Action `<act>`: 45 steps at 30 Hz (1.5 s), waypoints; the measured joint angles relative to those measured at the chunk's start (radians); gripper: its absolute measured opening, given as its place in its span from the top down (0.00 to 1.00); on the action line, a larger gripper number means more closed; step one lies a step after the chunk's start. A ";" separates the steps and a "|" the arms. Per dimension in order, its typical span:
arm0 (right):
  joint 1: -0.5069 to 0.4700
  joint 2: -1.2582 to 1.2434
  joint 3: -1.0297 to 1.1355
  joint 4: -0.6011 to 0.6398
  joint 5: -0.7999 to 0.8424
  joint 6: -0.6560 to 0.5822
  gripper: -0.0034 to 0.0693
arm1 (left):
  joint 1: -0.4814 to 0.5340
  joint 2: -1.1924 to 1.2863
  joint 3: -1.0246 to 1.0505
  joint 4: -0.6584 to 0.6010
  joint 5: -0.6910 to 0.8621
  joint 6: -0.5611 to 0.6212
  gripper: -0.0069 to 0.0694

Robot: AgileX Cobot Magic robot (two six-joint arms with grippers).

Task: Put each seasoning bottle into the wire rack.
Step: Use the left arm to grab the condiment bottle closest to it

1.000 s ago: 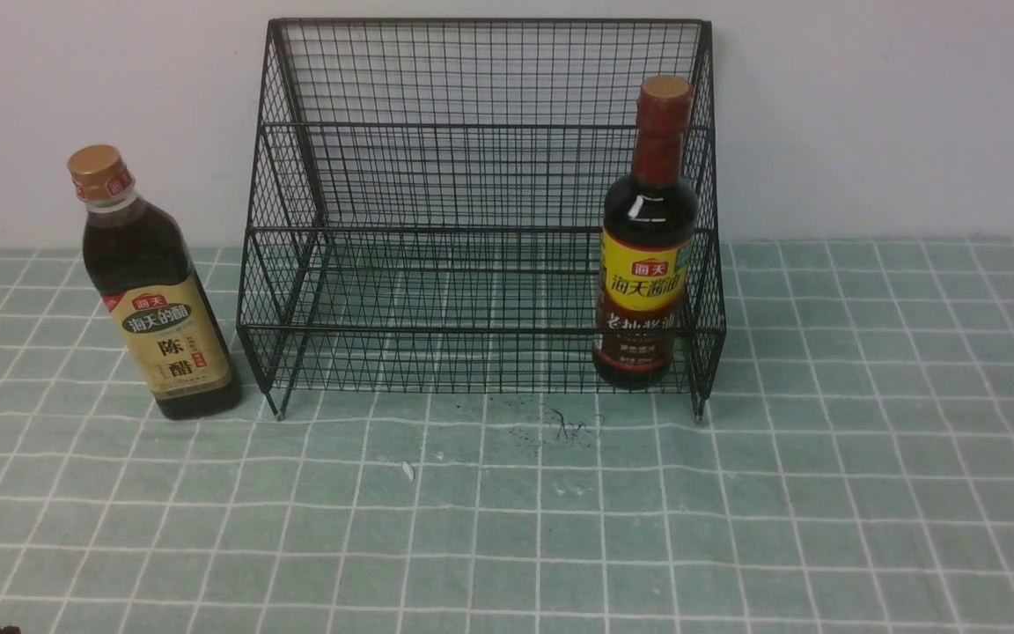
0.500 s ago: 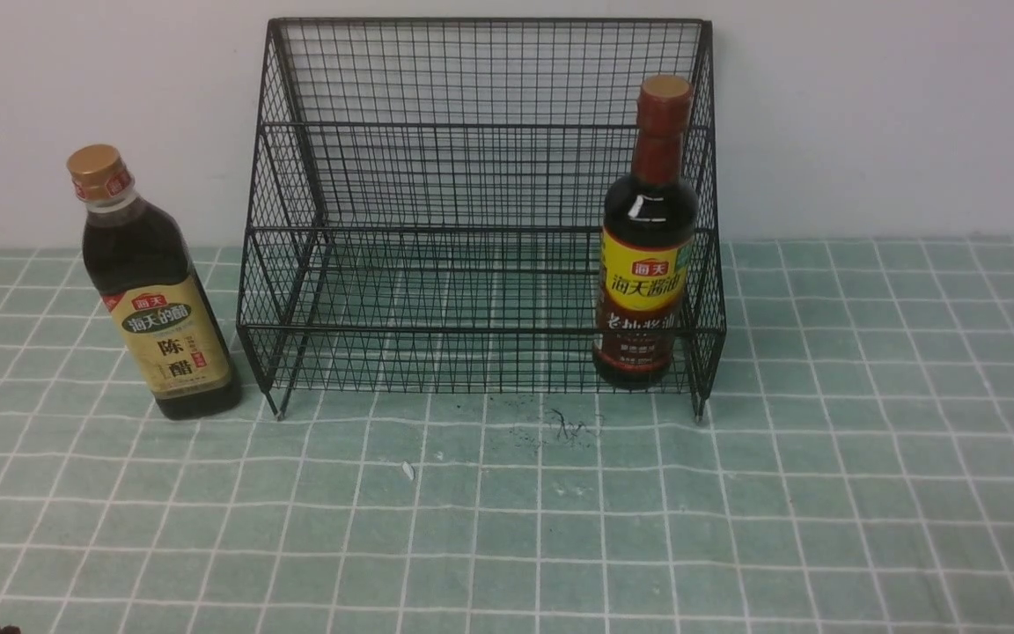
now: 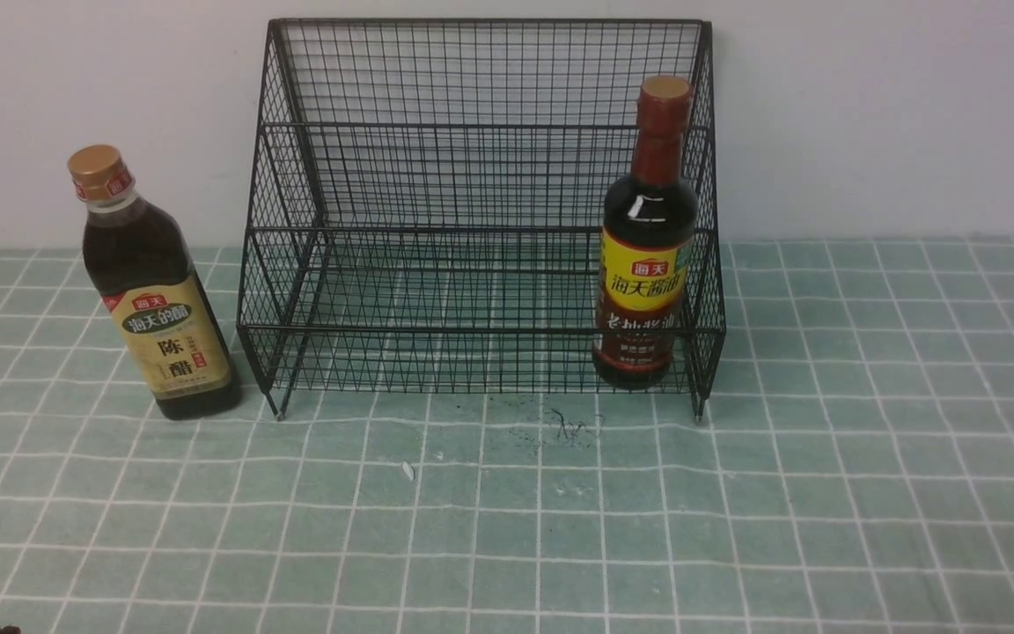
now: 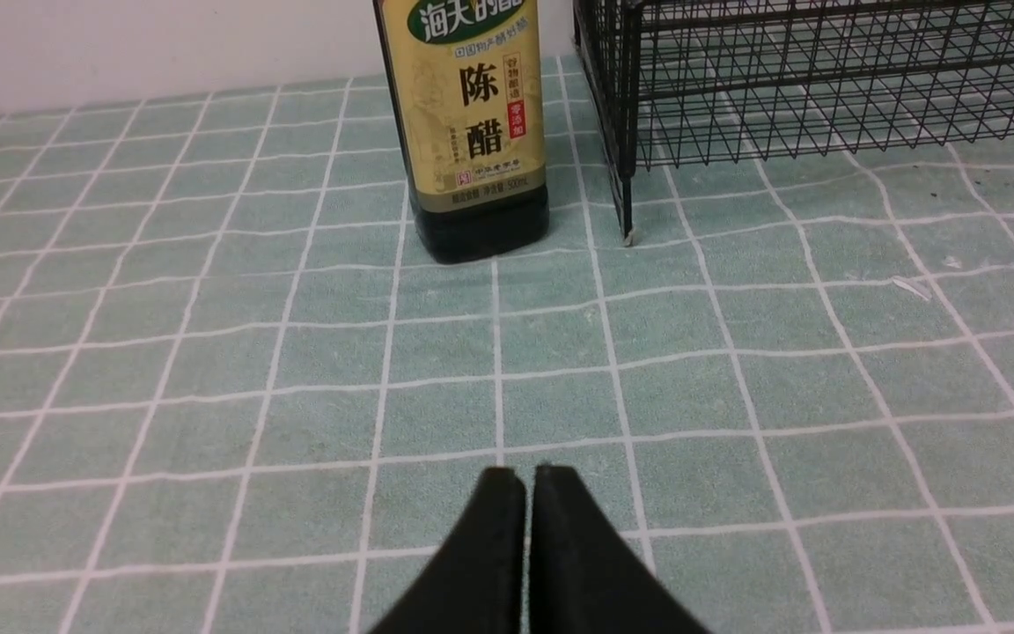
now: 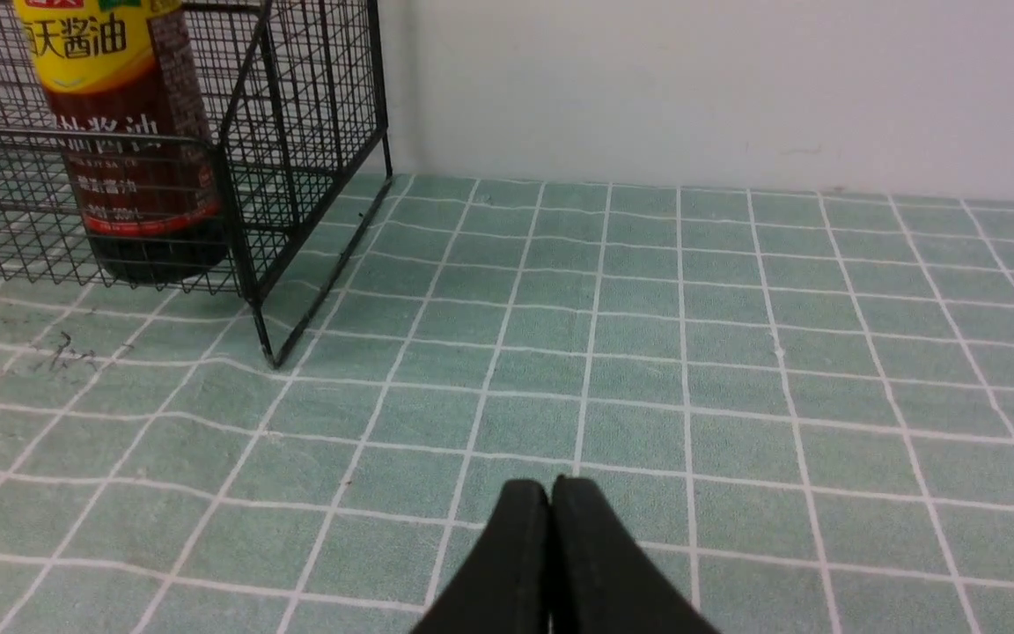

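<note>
Large black wire-mesh stepped rack (image 3: 481,328): dark bottle with brown-red cap (image 3: 648,220) placed inside, right end. Dark bottle with gold cap and tan label (image 3: 159,308) left outside, beside rack; its transfer judged pending. Left gripper (image 4: 529,480) should be opened and brought to it. Left and right (image 5: 555,489) fingertips closed together, nothing held or touched.

In our left wrist view, the fingertips of our left gripper (image 4: 518,484) look dark, nearly black, narrow at the tips and broader toward the base, blurred and without readable markings. Relative to that left gripper, our right gripper (image 5: 557,493) lies on the robot's right, its fingertips equally dark and tapered, their finer surface detail too soft to tell.
</note>
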 joint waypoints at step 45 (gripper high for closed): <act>0.000 0.000 0.000 -0.117 0.002 0.148 0.97 | 0.000 0.000 0.000 0.033 -0.005 0.019 0.92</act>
